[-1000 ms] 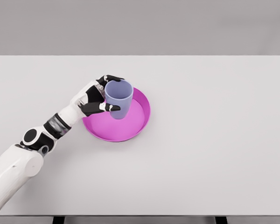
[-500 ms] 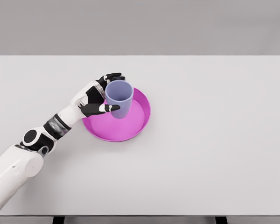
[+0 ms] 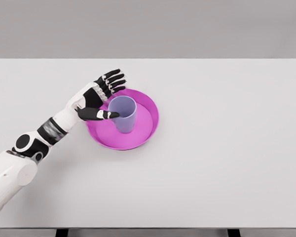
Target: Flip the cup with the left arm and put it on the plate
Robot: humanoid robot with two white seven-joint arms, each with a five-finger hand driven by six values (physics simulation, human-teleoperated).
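- Left hand (image 3: 99, 97) sits just left of the round pink plate (image 3: 149, 109), fingers spread wide, holding nothing.
- Pale purple plastic cup (image 3: 122, 114) stands on that plate, mouth up, near its middle.
- I think the placing step is done.
- Next I only need to pull my arm away from the plate without bumping the cup.

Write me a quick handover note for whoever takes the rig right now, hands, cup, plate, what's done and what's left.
Left hand: open, fingers spread, just left of the cup, holding nothing.
Right arm: not in view.
Cup: lavender, upright with mouth up, standing on the magenta plate, about at the plate's middle.
Plate: on the white table, left of centre.
Done: cup flipped and placed on the plate, grip let go.
Left: draw the left arm back clear of the cup without knocking it.
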